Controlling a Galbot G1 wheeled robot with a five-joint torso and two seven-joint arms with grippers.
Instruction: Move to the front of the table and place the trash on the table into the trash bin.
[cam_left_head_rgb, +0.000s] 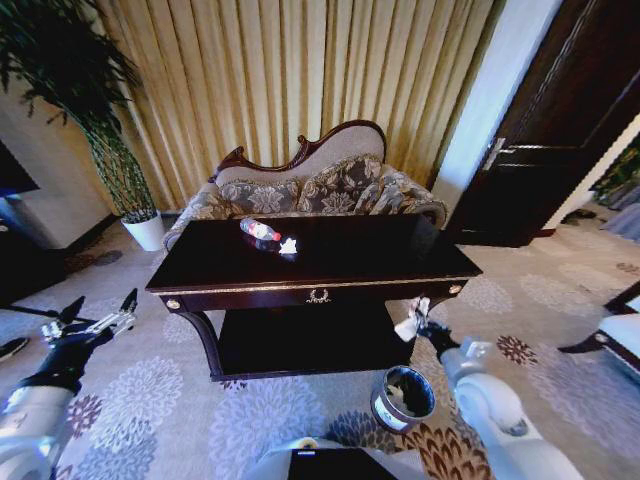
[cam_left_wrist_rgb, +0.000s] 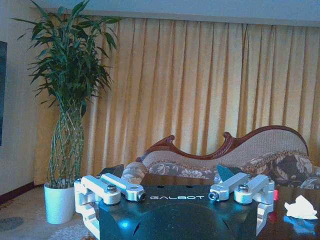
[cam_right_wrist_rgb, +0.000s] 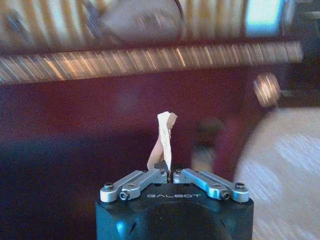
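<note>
The dark glossy table stands right before me. On its top lie a clear bottle with a red label and a white paper scrap. My right gripper hangs by the table's front right corner, shut on a crumpled white paper scrap. The round dark trash bin sits on the carpet just below and nearer to me than that gripper. Off the table's left end, my left gripper is held open and holds nothing.
A carved floral sofa stands behind the table before gold curtains. A plant in a white pot is at the back left. A dark door is at the right, and a chair edge shows nearby. Patterned carpet surrounds the table.
</note>
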